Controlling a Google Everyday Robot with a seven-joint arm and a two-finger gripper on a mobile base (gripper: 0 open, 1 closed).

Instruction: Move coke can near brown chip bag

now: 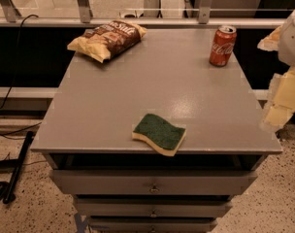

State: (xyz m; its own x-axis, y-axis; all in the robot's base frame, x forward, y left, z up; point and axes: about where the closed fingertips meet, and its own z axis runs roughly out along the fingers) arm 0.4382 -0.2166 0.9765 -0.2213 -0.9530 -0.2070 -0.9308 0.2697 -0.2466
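Coke can (222, 45) upright at counter's (138, 101) 1 o'clock, brown chip bag (107, 39) at 11, pincer (282, 96) off 3 o'clock edge (grip state: can't tell); risk: sideways approach knocks can over, rolls off.

Taken from the middle of the tabletop (138, 89), the chip bag (107, 39) lies at eleven o'clock, the coke can (222, 45) stands at one o'clock, and the sponge (159, 133) lies at six by the front edge. The gripper (282, 92) hangs at three o'clock, beyond the right edge.
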